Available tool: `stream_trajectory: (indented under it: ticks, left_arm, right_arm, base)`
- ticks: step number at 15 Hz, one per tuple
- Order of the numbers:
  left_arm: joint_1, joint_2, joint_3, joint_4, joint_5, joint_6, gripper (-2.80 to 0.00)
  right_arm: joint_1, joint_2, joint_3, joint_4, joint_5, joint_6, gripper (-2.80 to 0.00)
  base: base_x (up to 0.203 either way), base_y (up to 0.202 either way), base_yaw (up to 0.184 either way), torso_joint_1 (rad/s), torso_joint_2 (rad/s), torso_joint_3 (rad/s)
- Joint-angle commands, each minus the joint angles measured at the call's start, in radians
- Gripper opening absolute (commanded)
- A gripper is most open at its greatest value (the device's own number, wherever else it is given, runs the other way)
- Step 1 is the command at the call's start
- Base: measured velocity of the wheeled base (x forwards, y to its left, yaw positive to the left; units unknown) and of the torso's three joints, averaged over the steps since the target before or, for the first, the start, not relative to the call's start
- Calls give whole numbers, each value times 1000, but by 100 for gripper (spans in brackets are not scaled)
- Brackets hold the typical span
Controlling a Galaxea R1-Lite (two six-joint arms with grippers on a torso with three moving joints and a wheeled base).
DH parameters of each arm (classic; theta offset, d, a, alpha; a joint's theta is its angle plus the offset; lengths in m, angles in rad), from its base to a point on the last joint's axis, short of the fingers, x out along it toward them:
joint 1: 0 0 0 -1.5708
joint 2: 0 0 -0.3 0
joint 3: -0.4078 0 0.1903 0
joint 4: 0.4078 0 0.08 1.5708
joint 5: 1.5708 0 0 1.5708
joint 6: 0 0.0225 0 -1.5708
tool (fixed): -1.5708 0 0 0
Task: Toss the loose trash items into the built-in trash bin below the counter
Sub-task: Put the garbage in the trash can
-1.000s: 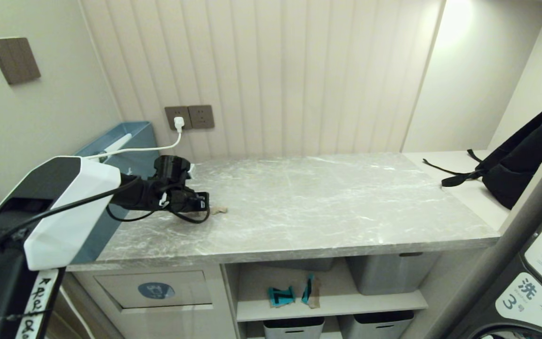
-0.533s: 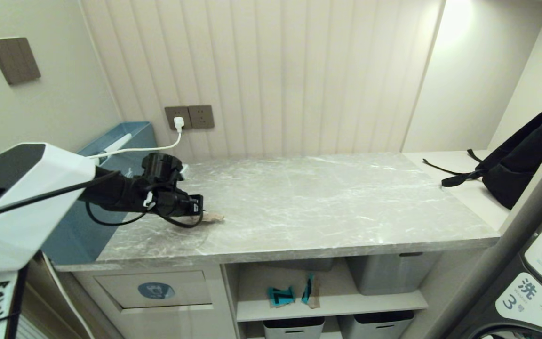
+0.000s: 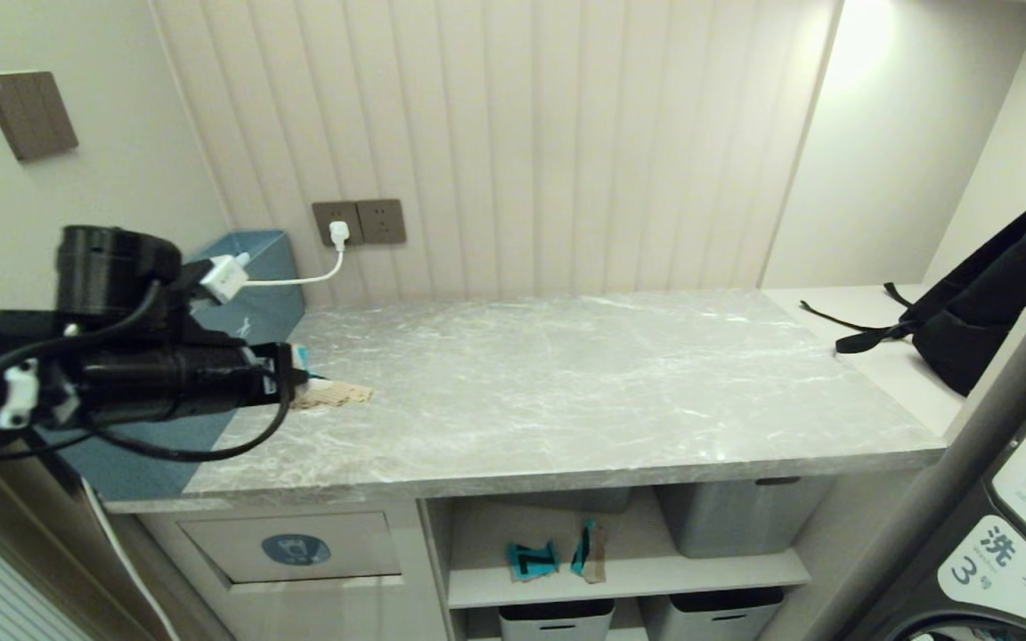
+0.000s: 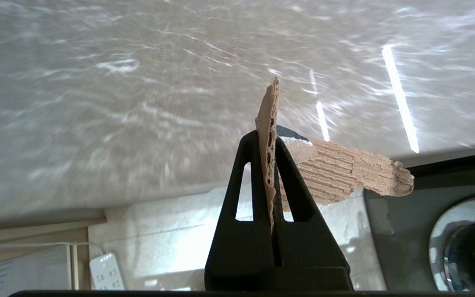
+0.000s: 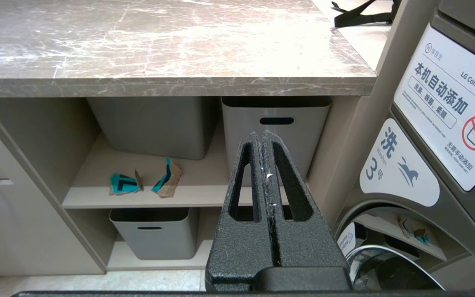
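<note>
Left gripper (image 3: pixel 297 381) clamped on teal-printed brown torn cardboard scrap (image 3: pixel 335 393) above grey marble-look counter (image 3: pixel 566 392), two teal-printed scraps (image 3: pixel 533 561) on the shelf below, bin flap (image 3: pixel 292 547) under the counter's left end, right gripper (image 5: pixel 264 138) closed empty before grey tubs (image 5: pixel 276 128).

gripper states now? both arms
Left gripper: shut on the brown cardboard scrap, above the counter.
Right gripper: shut, holding nothing.
</note>
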Motion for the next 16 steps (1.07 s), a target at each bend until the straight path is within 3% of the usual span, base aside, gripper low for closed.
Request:
stream_trajectory:
  ticks: [1,5,8,16]
  left_arm:
    - [4,-329,142,1,-1,-4,-280]
    - [8,-731,468,19,1,-8,-280]
    - [10,-905,574,143,25,-8,-280]
    - [10,-783,562,157,46,-13,-280]
  right_arm:
    - [0,1,0,0,1,-1,-280]
    - [0,1,0,0,1,-1,-280]
    - [0,1,0,0,1,-1,-280]
    - [0,1,2,-6,-2,7,-280]
  base:
    - [0,0,0,0,0,0]
    - [0,0,0,-95,192,110]
    - [0,0,0,-172,376,194]
    - [0,0,0,-238,527,283]
